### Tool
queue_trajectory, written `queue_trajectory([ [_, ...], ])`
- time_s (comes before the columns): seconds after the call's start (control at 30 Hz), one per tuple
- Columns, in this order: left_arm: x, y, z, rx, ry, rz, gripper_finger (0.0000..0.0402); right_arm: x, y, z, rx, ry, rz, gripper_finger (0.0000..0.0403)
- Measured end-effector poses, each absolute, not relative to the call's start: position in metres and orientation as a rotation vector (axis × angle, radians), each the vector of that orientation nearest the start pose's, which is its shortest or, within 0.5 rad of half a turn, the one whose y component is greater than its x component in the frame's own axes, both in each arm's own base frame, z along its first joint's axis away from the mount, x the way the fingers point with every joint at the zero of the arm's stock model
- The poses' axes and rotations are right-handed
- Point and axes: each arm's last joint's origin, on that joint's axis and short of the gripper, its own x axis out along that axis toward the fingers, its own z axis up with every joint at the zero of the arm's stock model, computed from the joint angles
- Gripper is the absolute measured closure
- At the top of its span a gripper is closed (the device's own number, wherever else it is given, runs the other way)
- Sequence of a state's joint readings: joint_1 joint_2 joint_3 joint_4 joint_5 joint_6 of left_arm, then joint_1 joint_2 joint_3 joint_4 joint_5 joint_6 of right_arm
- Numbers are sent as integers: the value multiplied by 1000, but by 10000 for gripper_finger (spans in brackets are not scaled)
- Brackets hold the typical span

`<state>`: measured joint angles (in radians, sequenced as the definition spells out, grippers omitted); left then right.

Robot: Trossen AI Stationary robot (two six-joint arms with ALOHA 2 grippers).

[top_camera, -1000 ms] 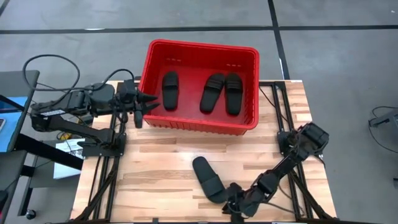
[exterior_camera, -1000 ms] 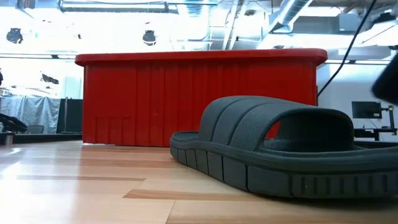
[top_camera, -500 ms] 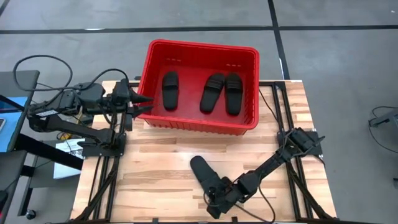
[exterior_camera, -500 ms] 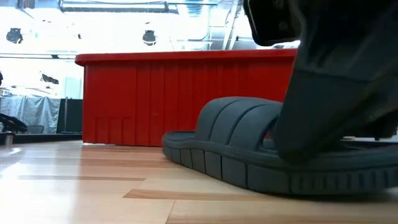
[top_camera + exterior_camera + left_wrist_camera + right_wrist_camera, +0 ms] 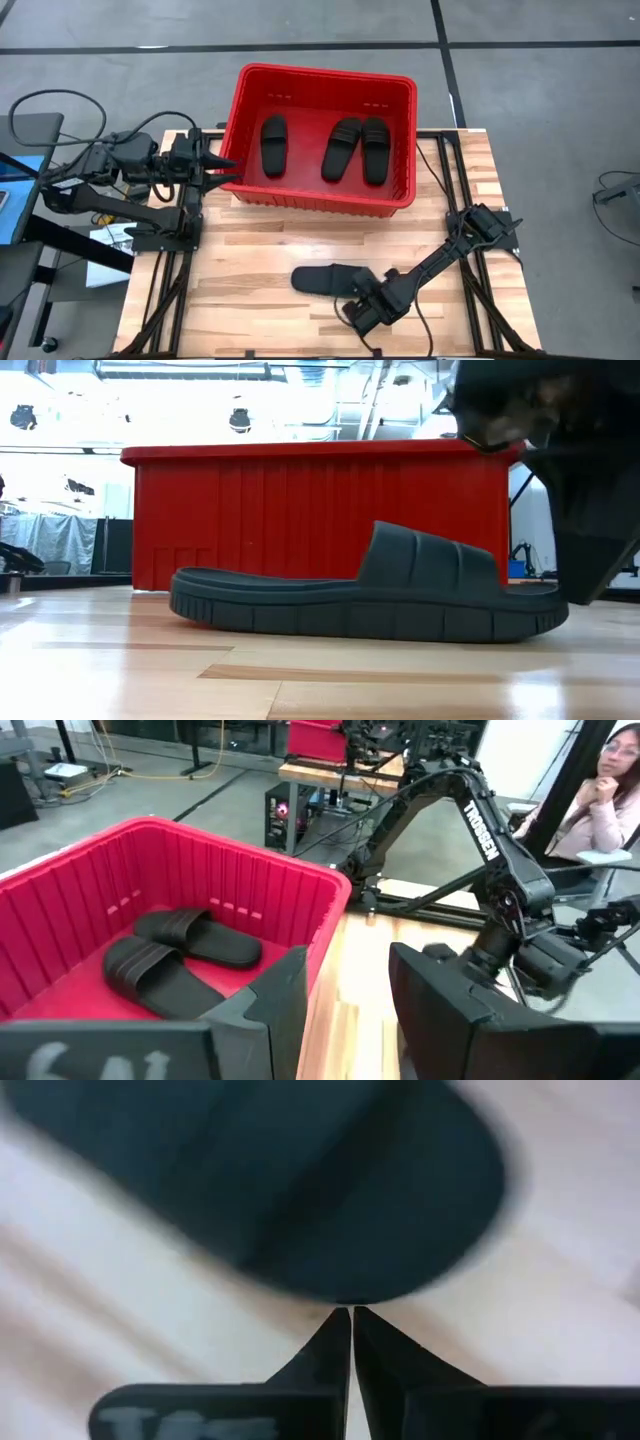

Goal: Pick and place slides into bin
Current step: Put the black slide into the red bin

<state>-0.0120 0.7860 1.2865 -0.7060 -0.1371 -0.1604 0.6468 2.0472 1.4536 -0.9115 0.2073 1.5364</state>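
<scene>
Right gripper low on table, fingers pressed together, holding nothing; loose slide lies flat just past its tips. Three slides in bin, well beyond. Left gripper spread, beside bin wall.

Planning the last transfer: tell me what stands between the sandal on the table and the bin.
Only the bin's near wall. The last slide lies flat on bare wood between them, so it must be lifted over the rim. The right pincer, shut, sits at the slide's end; the left pincer waits by the bin's left wall.
</scene>
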Motion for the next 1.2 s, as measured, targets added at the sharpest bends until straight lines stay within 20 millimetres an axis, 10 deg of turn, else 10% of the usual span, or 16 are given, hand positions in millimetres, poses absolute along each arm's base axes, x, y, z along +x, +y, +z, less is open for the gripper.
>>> queue_trajectory([
  [0.63,113,3,439,-143,210,142,269,301,205,157,824,991,-1176,383],
  [1.2,113,2,439,-147,213,114,269,339,220,171,988,1141,-693,402],
])
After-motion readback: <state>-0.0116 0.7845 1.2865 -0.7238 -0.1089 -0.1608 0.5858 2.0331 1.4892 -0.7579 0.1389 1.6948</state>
